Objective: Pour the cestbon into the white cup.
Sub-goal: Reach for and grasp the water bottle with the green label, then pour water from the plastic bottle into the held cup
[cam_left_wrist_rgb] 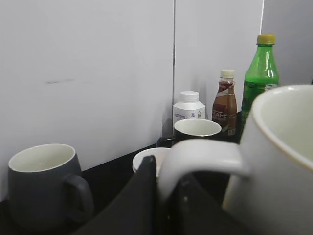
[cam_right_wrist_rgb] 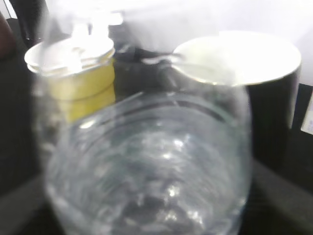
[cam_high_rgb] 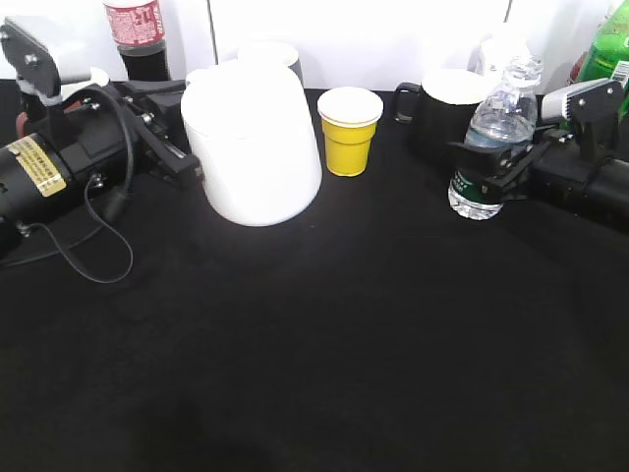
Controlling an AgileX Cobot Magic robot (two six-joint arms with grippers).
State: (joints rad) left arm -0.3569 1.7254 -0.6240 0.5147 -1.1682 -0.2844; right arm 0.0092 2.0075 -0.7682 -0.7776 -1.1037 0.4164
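Cestbon (cam_high_rgb: 488,147): small clear water bottle, dark green label low on the body, standing upright on the black table (cam_high_rgb: 324,344) at the right side, just in front of a black mug (cam_high_rgb: 447,113). The right gripper (cam_high_rgb: 491,169) reaches in from the right with its fingers closed around the bottle's lower half; in the right wrist view the clear bottle fills the frame between the dark fingers (cam_right_wrist_rgb: 279,196).

White cup (cam_high_rgb: 253,143): large tapered ceramic mug, left of centre, held up well above the table, upright. The left gripper (cam_high_rgb: 177,147) is at its left side; in the left wrist view the fingers (cam_left_wrist_rgb: 142,205) sit on either side of the loop handle (cam_left_wrist_rgb: 195,156), apparently gripping it.

Small yellow cup (cam_high_rgb: 350,130): white rim, between white cup and black mug, apart from both.

Back edge: cola bottle (cam_high_rgb: 138,34) with red label at left, green soda bottle (cam_high_rgb: 609,49) at far right. Left wrist view also shows a grey mug (cam_left_wrist_rgb: 44,186), a white jar (cam_left_wrist_rgb: 189,107) and a brown drink bottle (cam_left_wrist_rgb: 225,100).
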